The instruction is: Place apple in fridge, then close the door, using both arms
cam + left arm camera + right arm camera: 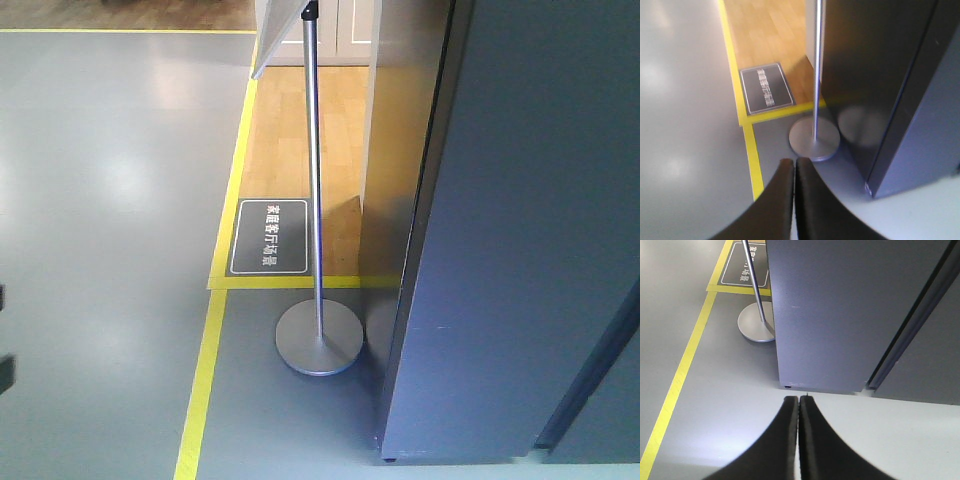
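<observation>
Both grippers, left and right, pressed closed, empty. Ahead of right: matte grey fridge, top cropped. Round-based steel stand ahead of left.

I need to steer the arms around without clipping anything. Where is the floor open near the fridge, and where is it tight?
Open: the grey floor left of the yellow tape line, and the pale floor in front of the fridge. Tight: the sign stand sits close beside the fridge's corner. Left gripper and right gripper are shut, empty.
</observation>
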Controlling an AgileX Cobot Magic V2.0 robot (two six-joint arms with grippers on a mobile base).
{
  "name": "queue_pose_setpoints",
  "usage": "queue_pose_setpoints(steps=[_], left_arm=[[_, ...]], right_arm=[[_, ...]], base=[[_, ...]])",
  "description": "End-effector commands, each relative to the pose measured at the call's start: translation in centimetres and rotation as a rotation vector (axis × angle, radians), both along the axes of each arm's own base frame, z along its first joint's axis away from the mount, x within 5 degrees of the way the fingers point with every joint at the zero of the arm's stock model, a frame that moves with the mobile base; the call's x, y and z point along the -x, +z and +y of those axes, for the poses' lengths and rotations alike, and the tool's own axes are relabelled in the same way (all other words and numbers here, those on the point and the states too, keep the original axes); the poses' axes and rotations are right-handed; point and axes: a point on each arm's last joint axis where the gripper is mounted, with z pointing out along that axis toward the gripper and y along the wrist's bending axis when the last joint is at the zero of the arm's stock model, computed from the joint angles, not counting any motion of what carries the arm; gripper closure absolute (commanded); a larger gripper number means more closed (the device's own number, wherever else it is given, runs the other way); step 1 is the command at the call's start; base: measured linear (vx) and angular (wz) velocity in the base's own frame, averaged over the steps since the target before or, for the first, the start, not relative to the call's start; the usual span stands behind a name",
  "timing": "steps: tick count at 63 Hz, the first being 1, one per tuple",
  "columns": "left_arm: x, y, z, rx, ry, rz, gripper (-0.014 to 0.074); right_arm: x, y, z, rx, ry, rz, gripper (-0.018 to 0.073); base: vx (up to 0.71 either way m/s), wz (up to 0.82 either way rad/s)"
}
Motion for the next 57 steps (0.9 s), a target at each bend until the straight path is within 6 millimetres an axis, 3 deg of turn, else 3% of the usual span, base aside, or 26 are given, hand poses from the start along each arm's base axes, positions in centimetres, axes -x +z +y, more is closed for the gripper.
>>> queue_pose_setpoints(steps=[1,19,41,57], left_arm=[[1.7,0.5,0.8,0.097,0.065,-0.175,0.0603],[6.0,-4.9,2.4,0.160,0.194,-0.368,0.0603],[7.7,-10.2,2.9,0.161,0.224,-0.562,0.0603],[8.0,-10.2,2.8,0.009,0.184,-0.613,0.0603]], right_arm=[[-0.4,1.1,0.0,0.000,0.002,-0.068,0.0563],[-0.4,1.1,0.0,0.000,0.002,-0.068,0.0563],[-0.4,1.1,0.0,0.000,0.002,-0.068,0.0563],[-0.4,1.1,0.0,-0.001,0.002,-0.066,0.0563]], base=[[0.00,0.00],[0.00,0.00],[0.00,0.00],[0.00,0.00]])
